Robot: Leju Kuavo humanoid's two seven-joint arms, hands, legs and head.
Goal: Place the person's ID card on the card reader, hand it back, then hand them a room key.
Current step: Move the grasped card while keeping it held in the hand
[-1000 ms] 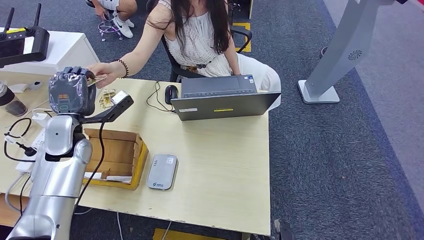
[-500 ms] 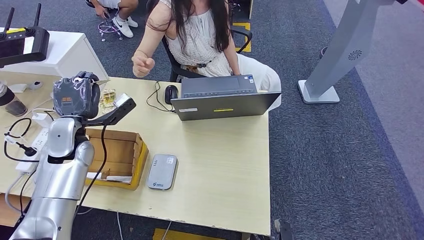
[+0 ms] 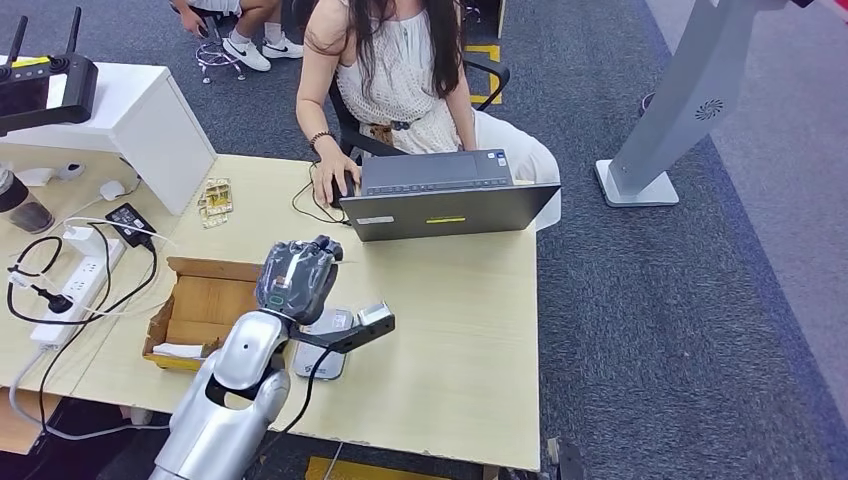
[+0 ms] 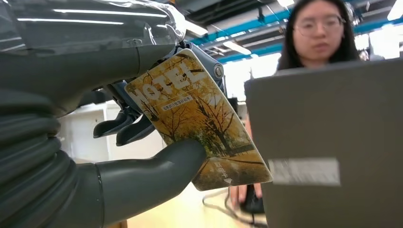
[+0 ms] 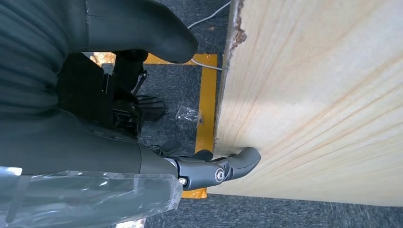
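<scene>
One glossy rectangular room key (image 4: 199,128), printed with yellow trees, sits pinched in the left hand (image 4: 142,156).

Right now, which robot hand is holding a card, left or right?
The left hand: it pinches a yellow hotel key card printed with autumn trees. The right hand holds nothing, hanging beside the pale wooden table edge.

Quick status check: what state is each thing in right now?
Left robot hand: holding the card above the desk.
Hotel card: pinched between thumb and fingers.
Right robot hand: holding nothing, beside the desk edge.
Laptop: open, facing the person.
Cardboard box: open.
Person's hand: on the mouse.
</scene>
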